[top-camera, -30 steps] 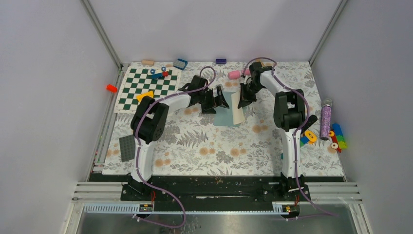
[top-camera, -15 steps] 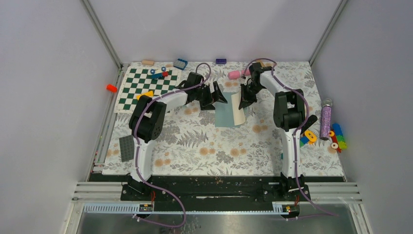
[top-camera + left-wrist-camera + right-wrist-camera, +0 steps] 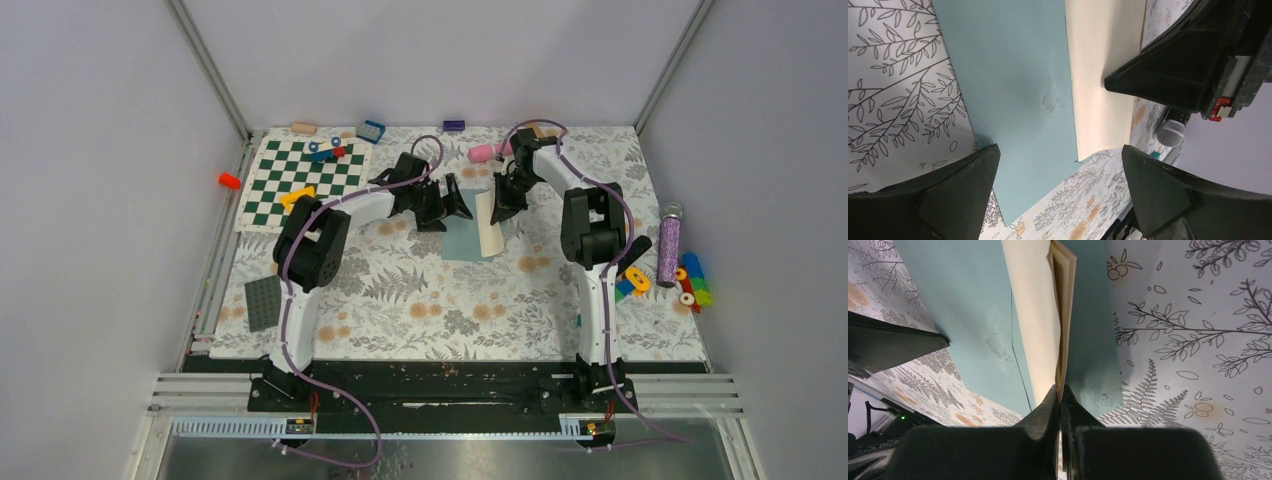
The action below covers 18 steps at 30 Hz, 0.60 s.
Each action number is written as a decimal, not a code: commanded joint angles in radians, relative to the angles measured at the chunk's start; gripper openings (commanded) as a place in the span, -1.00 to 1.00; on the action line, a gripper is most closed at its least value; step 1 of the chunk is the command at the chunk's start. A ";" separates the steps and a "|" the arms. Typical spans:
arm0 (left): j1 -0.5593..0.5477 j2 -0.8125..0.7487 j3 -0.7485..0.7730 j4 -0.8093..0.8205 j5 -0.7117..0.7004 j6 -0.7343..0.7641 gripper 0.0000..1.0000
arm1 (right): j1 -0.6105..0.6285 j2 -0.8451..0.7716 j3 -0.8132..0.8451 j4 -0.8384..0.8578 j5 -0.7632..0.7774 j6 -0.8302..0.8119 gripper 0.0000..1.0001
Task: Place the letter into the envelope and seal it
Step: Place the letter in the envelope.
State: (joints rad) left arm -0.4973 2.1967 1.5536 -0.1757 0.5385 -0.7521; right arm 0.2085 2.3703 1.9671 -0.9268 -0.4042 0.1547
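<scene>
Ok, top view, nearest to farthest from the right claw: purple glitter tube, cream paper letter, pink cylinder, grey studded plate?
1. Cream paper letter, in the right claw.
2. Pink cylinder, behind.
3. Purple glitter tube, right.
4. Grey studded plate, near left.

On my floral table (image 3: 450, 310) I see the envelope (image 3: 458, 243) at the centre, a chequered board (image 3: 300, 182) far left, and a studded plate (image 3: 262, 302) nearer.

no readable text, labels, brands, numbers or signs anywhere in view

Cream letter (image 3: 489, 228) on teal envelope (image 3: 460, 241); left end effector (image 3: 454, 204), right end effector (image 3: 498, 209) alongside.
</scene>
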 commanded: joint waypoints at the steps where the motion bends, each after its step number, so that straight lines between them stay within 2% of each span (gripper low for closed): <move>1: -0.007 0.046 0.025 -0.069 -0.116 0.038 0.98 | 0.012 -0.051 0.002 -0.014 0.026 0.011 -1.00; 18: -0.014 0.050 0.001 -0.077 -0.138 0.033 0.97 | 0.013 -0.101 -0.057 0.036 0.127 0.055 -1.00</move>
State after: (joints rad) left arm -0.5068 2.2005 1.5711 -0.2089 0.4927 -0.7494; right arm 0.2108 2.3550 1.9244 -0.9024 -0.3317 0.1879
